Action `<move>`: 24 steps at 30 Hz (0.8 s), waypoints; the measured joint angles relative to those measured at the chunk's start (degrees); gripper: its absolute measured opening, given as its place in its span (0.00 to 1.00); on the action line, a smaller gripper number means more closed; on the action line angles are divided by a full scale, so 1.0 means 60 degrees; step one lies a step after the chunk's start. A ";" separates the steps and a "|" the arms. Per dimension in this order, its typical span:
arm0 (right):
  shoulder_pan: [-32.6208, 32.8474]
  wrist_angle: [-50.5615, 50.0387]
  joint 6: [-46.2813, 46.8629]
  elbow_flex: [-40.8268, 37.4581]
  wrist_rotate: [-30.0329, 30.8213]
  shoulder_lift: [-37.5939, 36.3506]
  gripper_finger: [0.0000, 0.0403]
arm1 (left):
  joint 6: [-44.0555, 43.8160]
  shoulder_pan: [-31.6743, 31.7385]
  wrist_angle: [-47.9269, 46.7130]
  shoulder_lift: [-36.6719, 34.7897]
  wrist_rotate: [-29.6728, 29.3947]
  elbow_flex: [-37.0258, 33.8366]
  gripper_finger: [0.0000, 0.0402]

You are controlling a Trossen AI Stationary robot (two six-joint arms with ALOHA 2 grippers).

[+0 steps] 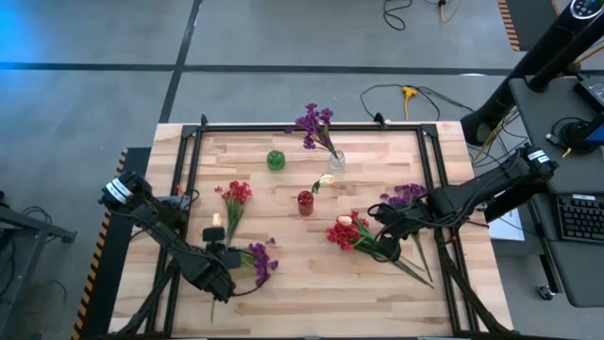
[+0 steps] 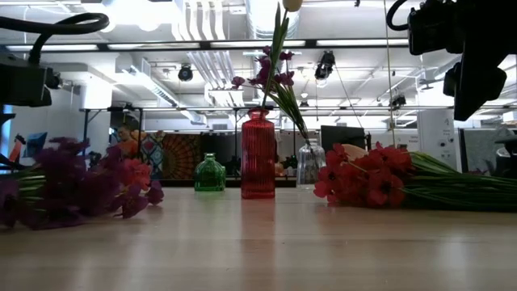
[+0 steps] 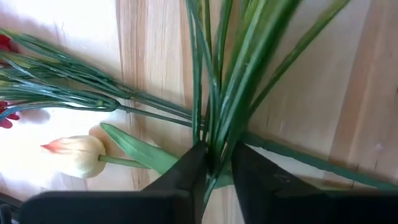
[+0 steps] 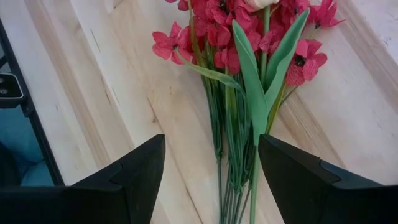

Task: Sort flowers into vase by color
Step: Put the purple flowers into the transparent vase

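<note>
2 grippers are seen over the counter (image 1: pixel 311 283). Left gripper (image 3: pixel 216 163): jaws clenched on the green stems (image 3: pixel 214 93) of purple flowers (image 1: pixel 261 261) lying at the front left. Right gripper (image 4: pixel 211 168): jaws released above red flowers (image 4: pixel 239 34).

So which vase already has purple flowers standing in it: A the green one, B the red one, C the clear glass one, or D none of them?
C: in the high view the purple flowers rise from the clear glass vase, while the green vase holds nothing and the red vase holds a cream-yellow bloom.
</note>
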 joint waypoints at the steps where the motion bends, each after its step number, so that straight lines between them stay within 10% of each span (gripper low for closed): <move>1: 0.0000 -0.0001 -0.0002 0.0000 0.0004 0.0000 0.62 | 0.0000 0.0002 -0.0001 0.0000 0.0002 0.0000 0.10; 12: 0.0000 0.0000 -0.0293 0.0000 0.0007 0.0000 0.62 | 0.0047 -0.0015 -0.0185 -0.0307 -0.0289 0.0494 0.00; 24: 0.0263 0.0491 -0.1455 -0.0004 0.1421 0.0000 0.62 | 0.0293 -0.0217 -0.0578 -0.2301 -0.3084 0.2536 0.00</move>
